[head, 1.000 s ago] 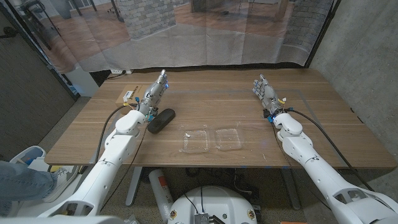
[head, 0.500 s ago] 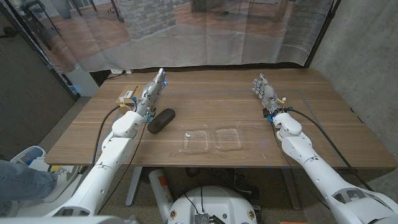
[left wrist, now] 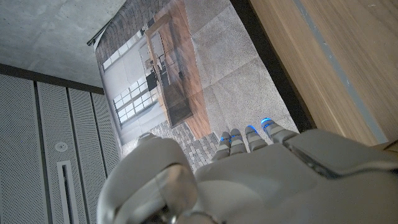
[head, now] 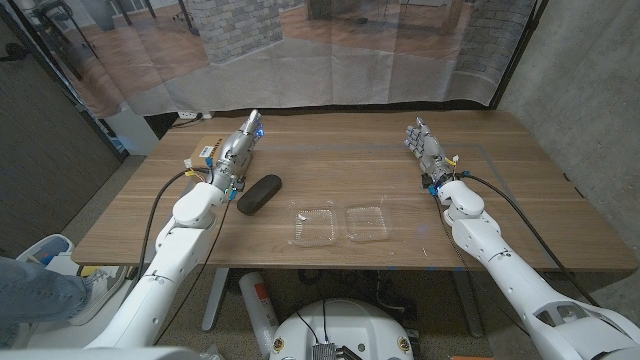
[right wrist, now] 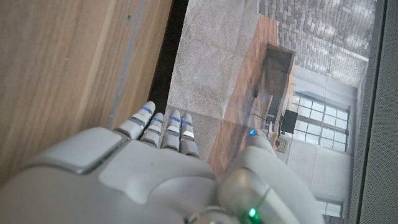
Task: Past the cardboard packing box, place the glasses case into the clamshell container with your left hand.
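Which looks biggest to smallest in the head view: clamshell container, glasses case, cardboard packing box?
1. clamshell container, lying open in two halves
2. glasses case
3. cardboard packing box, though the left hand partly covers it, so this rank is unsure

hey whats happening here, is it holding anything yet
Not yet. The left hand is raised over the table's far left part with nothing in it, fingers out, near the cardboard box. The glasses case lies untouched on the table, just left of the open clamshell. The right hand waits on the far right side, also holding nothing.
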